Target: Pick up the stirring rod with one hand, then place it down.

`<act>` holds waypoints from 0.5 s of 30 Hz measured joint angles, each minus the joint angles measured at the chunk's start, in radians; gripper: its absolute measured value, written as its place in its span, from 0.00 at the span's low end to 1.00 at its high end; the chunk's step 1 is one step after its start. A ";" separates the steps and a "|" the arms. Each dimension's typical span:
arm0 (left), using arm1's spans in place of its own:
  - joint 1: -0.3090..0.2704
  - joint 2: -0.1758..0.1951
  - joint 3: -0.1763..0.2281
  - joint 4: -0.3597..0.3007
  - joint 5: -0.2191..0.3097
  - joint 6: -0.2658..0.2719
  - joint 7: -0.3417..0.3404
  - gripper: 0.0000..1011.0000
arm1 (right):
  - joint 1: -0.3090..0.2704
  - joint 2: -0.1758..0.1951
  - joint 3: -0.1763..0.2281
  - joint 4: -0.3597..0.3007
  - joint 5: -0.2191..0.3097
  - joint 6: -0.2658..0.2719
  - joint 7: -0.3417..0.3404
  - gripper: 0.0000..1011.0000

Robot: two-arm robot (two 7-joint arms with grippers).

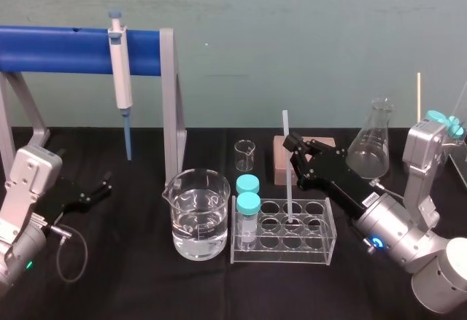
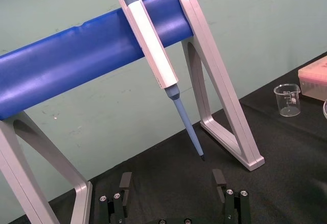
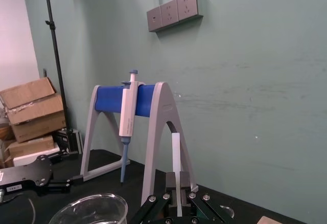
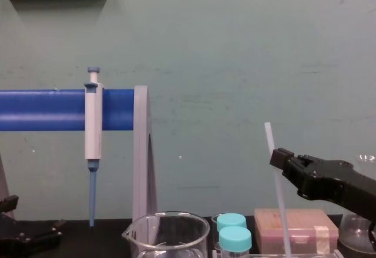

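The stirring rod (image 1: pixel 289 189) is a thin translucent white stick standing nearly upright, its lower end down in a hole of the clear tube rack (image 1: pixel 321 251). My right gripper (image 1: pixel 293 147) reaches in from the right and is shut on the rod's upper part. In the right wrist view the rod (image 3: pixel 176 157) rises from between the black fingers of the right gripper (image 3: pixel 177 185). The chest view shows the rod (image 4: pixel 281 205) leaning slightly, with the right gripper (image 4: pixel 276 159) on it. My left gripper (image 1: pixel 102 187) rests open at the left, near the stand, and also appears in its own wrist view (image 2: pixel 171 183).
A water-filled beaker (image 1: pixel 195 214) stands left of the rack, with two teal-capped vials (image 1: pixel 248 203) in the rack's left end. Behind are a small beaker (image 1: pixel 245 155), a pink box (image 1: pixel 281 161) and a conical flask (image 1: pixel 370 145). A pipette (image 1: pixel 121 79) hangs on the blue stand (image 1: pixel 73 49).
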 joint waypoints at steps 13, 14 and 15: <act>0.000 0.000 0.000 0.000 0.000 0.000 0.000 0.99 | -0.003 -0.014 -0.001 0.043 -0.029 -0.011 -0.005 0.05; 0.000 0.000 0.000 0.000 0.000 0.000 0.000 0.99 | -0.003 -0.015 -0.002 0.046 -0.031 -0.009 -0.007 0.05; 0.000 0.000 0.000 0.000 0.000 0.000 0.000 0.99 | -0.003 -0.016 -0.002 0.048 -0.032 -0.008 -0.008 0.05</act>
